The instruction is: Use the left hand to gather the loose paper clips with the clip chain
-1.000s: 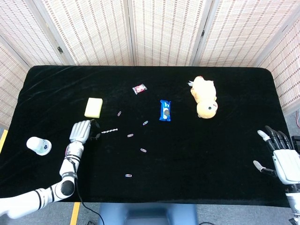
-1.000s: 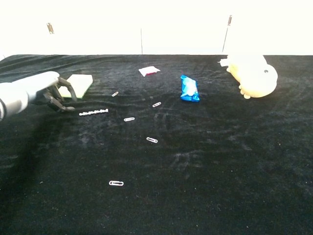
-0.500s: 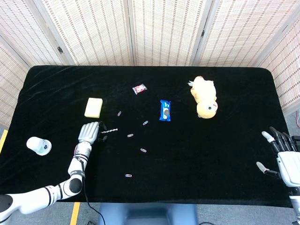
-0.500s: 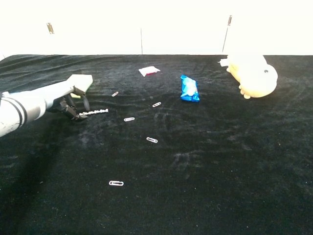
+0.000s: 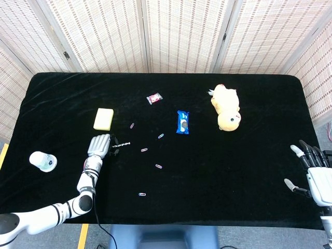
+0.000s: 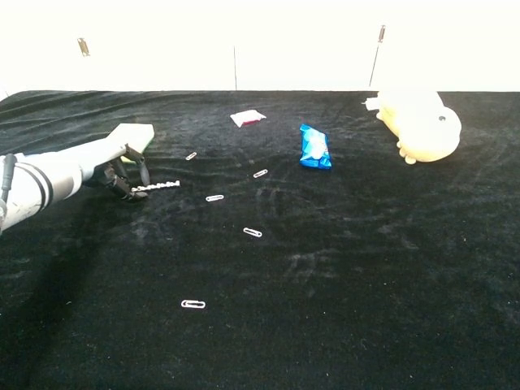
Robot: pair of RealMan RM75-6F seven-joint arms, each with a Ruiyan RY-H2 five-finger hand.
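Note:
The clip chain (image 5: 122, 145) (image 6: 160, 187) lies in a short line on the black cloth. My left hand (image 5: 98, 145) (image 6: 114, 158) is at its left end, with dark fingertips (image 6: 134, 188) curled around that end and pinching it. Several loose paper clips are scattered to the right of the chain: one (image 5: 132, 125) (image 6: 191, 155) behind it, one (image 5: 144, 150) (image 6: 214, 197) just right of it, others (image 5: 158, 166) (image 6: 253, 232) further out, and the nearest (image 5: 142, 194) (image 6: 193, 305) by the front edge. My right hand (image 5: 314, 168) hangs at the table's right edge, fingers spread and holding nothing.
A yellow sponge (image 5: 104, 119) (image 6: 134, 134) lies just behind the left hand. A white bottle (image 5: 43, 161) stands at the left edge. A pink packet (image 5: 154, 98), a blue snack packet (image 5: 182, 122) and a yellow plush duck (image 5: 226, 107) sit further back and to the right.
The left hand moved right from beside the sponge to the chain's left end and its fingers closed there. The chain has not shifted. The right hand barely moved.

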